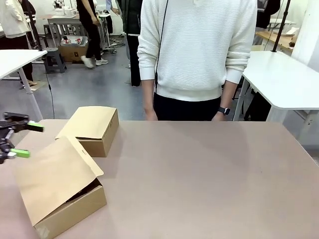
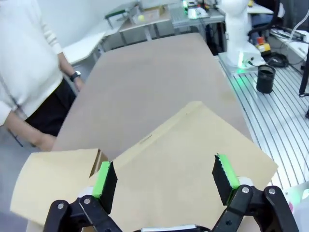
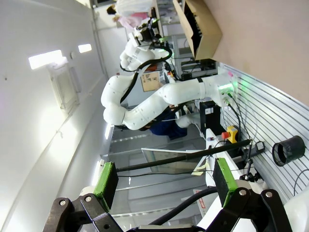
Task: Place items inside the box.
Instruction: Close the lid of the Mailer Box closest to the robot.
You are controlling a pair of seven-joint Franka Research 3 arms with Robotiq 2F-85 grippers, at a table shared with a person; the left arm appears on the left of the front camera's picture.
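The near cardboard box (image 1: 65, 199) sits at the table's left front corner with its big flap (image 1: 50, 179) drooping over most of the opening; only a dark slit shows under the flap's right edge, so what lies inside cannot be told. A second, smaller cardboard box (image 1: 92, 129) stands just behind it, closed, its corner close to the flap's tip. No pencil case, stapler, marker or knife lies on the bare brown table (image 1: 209, 184), so the items are either already within the near box or not yet brought out; the pictures do not settle which.

The left gripper (image 1: 15, 139) hangs at the table's left edge just beside the flap, its green-padded fingers spread apart with nothing between them. From its own wrist camera the left gripper (image 2: 164, 181) looks down on the flap (image 2: 193, 154), fingers well apart above the cardboard, touching nothing. The right gripper (image 3: 164, 181) is parked off the table, aimed across the room, jaws wide apart and empty.

The person (image 1: 197, 55) stands at the far edge, arms hanging, holding nothing.

My judgement: the step in hand concerns the flap, not an item. The next move probably calls for the left gripper to catch the flap's free edge and swing it clear, or press it shut.
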